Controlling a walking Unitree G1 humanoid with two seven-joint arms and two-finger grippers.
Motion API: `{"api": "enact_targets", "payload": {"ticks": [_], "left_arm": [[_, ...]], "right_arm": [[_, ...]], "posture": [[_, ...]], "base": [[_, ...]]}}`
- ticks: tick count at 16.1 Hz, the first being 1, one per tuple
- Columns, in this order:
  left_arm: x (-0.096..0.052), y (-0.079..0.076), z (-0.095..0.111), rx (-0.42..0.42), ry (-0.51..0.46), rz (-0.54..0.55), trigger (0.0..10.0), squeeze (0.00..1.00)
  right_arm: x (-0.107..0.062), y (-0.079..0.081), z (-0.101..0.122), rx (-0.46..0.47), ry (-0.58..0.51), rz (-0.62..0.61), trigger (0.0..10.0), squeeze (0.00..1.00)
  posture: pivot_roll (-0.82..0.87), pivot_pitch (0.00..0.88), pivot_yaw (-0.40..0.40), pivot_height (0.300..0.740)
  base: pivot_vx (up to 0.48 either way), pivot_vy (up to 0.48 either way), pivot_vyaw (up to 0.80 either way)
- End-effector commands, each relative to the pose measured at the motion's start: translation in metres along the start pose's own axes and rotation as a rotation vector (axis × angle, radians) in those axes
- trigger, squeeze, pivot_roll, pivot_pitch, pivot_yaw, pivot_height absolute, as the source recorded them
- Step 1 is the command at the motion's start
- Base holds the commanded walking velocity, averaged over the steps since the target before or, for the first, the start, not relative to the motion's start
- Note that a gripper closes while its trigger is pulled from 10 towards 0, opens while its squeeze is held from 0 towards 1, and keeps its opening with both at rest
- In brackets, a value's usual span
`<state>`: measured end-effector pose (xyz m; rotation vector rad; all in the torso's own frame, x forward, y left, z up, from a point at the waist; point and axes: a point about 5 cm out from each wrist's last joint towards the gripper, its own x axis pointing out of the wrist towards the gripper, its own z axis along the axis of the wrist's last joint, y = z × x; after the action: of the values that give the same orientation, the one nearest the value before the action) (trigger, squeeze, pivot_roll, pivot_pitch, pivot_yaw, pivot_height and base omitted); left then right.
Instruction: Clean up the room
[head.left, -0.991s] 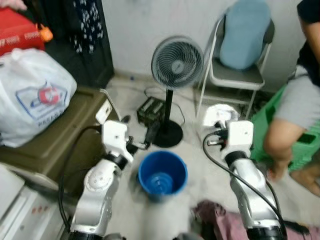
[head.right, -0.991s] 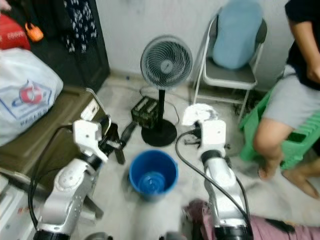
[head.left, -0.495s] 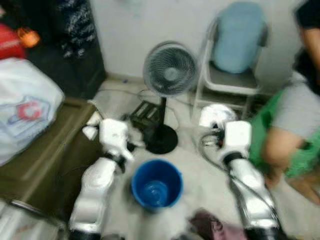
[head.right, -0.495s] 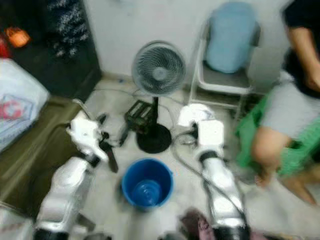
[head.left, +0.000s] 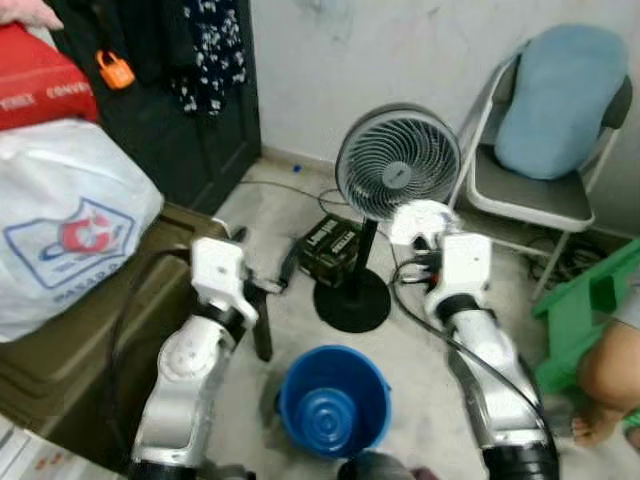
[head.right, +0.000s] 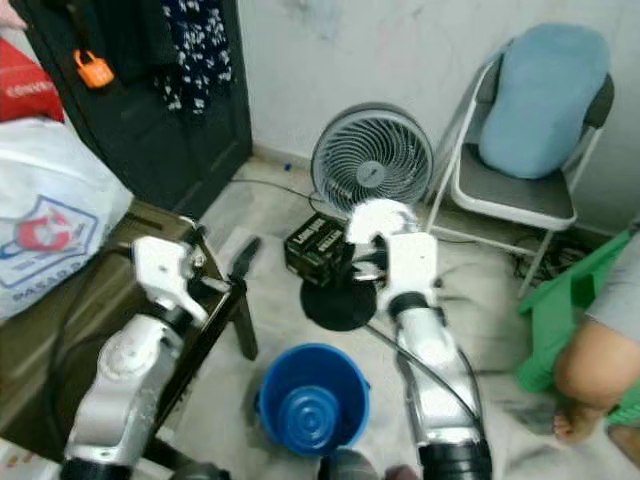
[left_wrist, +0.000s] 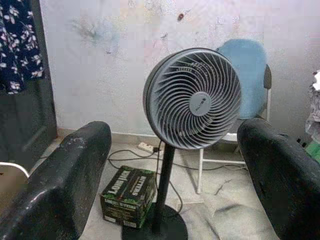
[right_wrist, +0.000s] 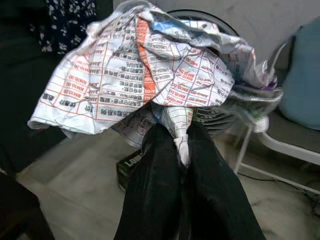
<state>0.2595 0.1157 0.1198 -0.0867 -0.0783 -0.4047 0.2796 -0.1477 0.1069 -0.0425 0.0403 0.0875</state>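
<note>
The right gripper is pinching a crumpled white printed paper sheet, which is fanning outward beyond its fingertips; the left gripper is gaping empty.

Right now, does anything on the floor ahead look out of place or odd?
Mostly the crumpled printed paper, but the right gripper is shut on it above the floor. A green-and-black carton sits against the grey pedestal fan's base. The round blue plastic bucket stands upright.

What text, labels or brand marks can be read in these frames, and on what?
"RM10.00", repeated: crumpled printed paper pinched in the right hand.
Box by the fan: lettering too blurred to read.
White bag: logo lettering too blurred.
Red bag: white lettering cut off, unreadable.
</note>
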Motion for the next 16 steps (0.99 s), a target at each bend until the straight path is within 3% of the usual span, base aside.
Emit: {"api": "enact_targets", "payload": {"ticks": [1, 3, 6, 11, 16], "left_arm": [[-0.006, 0.009, 0.006, 0.046, -0.018, -0.001, 10.0, 0.00], [-0.011, 0.012, 0.012, 0.163, -0.031, -0.051, 10.0, 0.00], [-0.036, 0.018, 0.015, 0.289, 0.019, -0.158, 10.0, 0.00], [-0.076, 0.009, 0.015, 0.321, 0.134, -0.355, 10.0, 0.00], [-0.102, 0.020, 0.020, 0.381, 0.222, -0.356, 10.0, 0.00]], "right_arm": [[0.005, 0.008, 0.001, 0.010, -0.002, 0.025, 10.0, 0.00], [0.014, 0.008, 0.001, 0.012, 0.011, 0.013, 10.0, 0.00], [0.027, 0.002, -0.018, 0.012, 0.153, -0.062, 10.0, 0.00], [0.035, 0.013, -0.060, 0.122, 0.388, -0.143, 10.0, 0.00], [0.031, 0.038, -0.091, 0.200, 0.541, -0.108, 10.0, 0.00]], "posture": [[-0.02, 0.038, -0.078, 0.740], [0.01, 0.050, -0.086, 0.740], [0.07, 0.084, -0.106, 0.740], [0.13, 0.158, -0.093, 0.740], [0.18, 0.236, -0.002, 0.740]], "base": [[0.000, 0.000, 0.00], [0.000, 0.000, 0.00], [0.000, 0.000, 0.00], [0.000, 0.000, 0.00], [0.000, 0.000, 0.00]]}}
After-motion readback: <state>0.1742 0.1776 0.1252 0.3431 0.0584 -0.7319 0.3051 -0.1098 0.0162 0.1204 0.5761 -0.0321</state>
